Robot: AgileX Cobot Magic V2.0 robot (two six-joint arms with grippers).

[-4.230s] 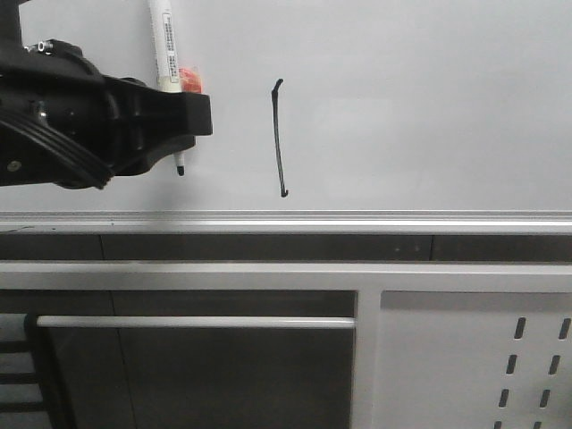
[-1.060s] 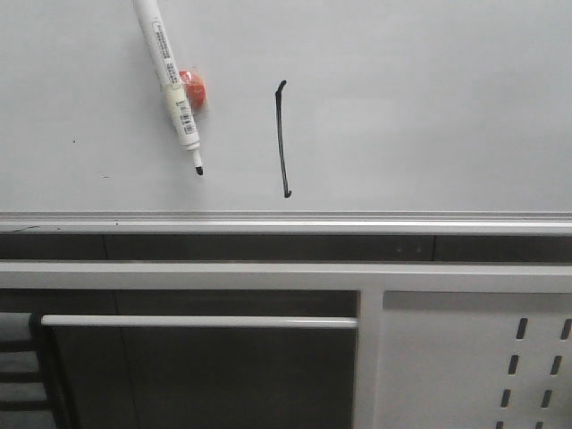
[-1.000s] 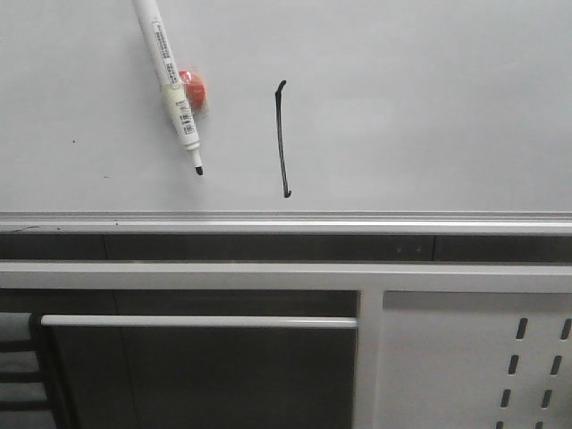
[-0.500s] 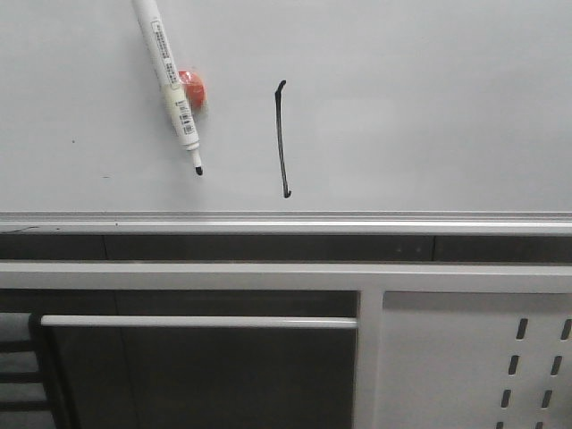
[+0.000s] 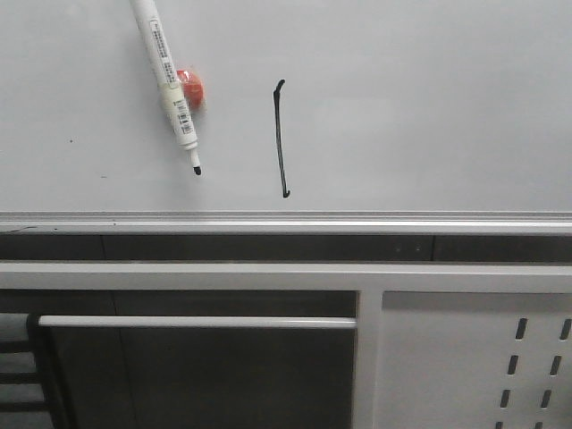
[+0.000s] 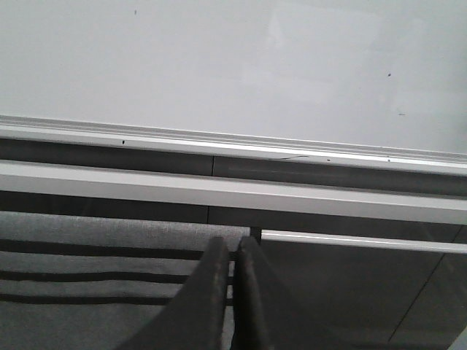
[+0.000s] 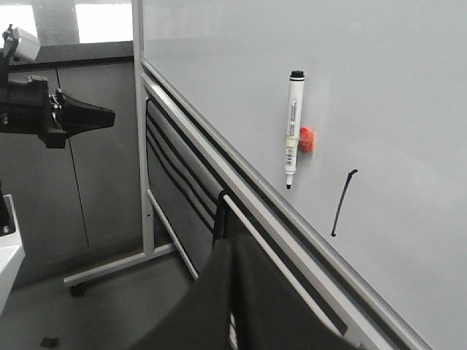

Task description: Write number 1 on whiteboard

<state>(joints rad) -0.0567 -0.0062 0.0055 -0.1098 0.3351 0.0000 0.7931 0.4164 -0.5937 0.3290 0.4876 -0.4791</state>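
A thin black marker stroke, the number 1 (image 5: 281,138), stands on the glossy white, silver-framed whiteboard (image 5: 429,107). Both arms' jaws are closed, holding nothing. Best retreat cleanly, judging the digit finished.

We lose the marker (image 5: 168,80) top past the front view's upper edge. Its label print is too small to read. The whiteboard (image 5: 429,107) runs off three sides.

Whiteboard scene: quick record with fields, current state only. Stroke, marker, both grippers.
whiteboard: glossy white panel, silver frame edge along its bottom
number 1: thin black near-vertical stroke, small hook at each end
marker: uncapped, stuck to the board, tip down, tilted, beside a red holder; no gripper on it
left gripper: shut, empty, pulled back below the board
right gripper: shut, empty, away from the board
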